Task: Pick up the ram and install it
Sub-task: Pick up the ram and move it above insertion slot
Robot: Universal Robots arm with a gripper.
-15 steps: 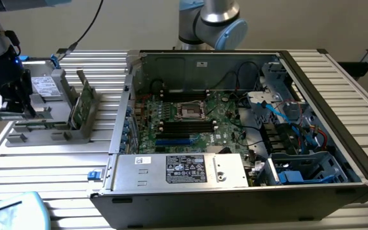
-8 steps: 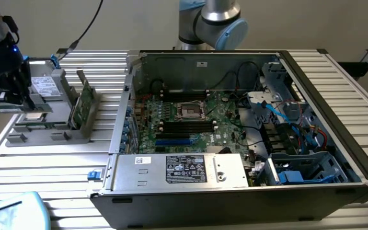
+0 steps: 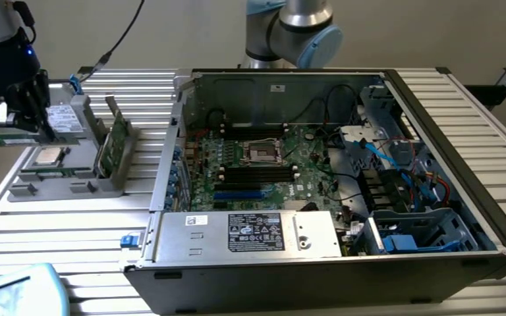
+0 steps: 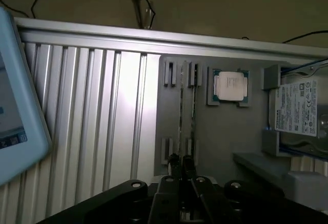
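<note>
The ram [image 3: 20, 139] is a thin dark-green stick lying level, with my gripper [image 3: 20, 130] shut on it. It hangs at the exterior view's far left, raised above the grey holder [image 3: 68, 184] and well apart from the open computer case [image 3: 323, 263]. In the wrist view the ram [image 4: 180, 111] is edge-on, a thin pale line running out from between my black fingertips [image 4: 174, 161] of the gripper [image 4: 180, 161]. The motherboard [image 3: 306, 158] lies in the case, with long black slots [image 3: 253, 174] beside the CPU socket.
A second green board [image 3: 112, 141] [image 4: 193, 111] stands on edge in the holder. A loose processor [image 3: 49, 156] [image 4: 230, 86] and a hard drive [image 3: 62, 118] [image 4: 297, 111] sit on it too. A pale blue device [image 3: 16, 289] [image 4: 15, 106] lies on the slatted aluminium table [image 3: 60, 230].
</note>
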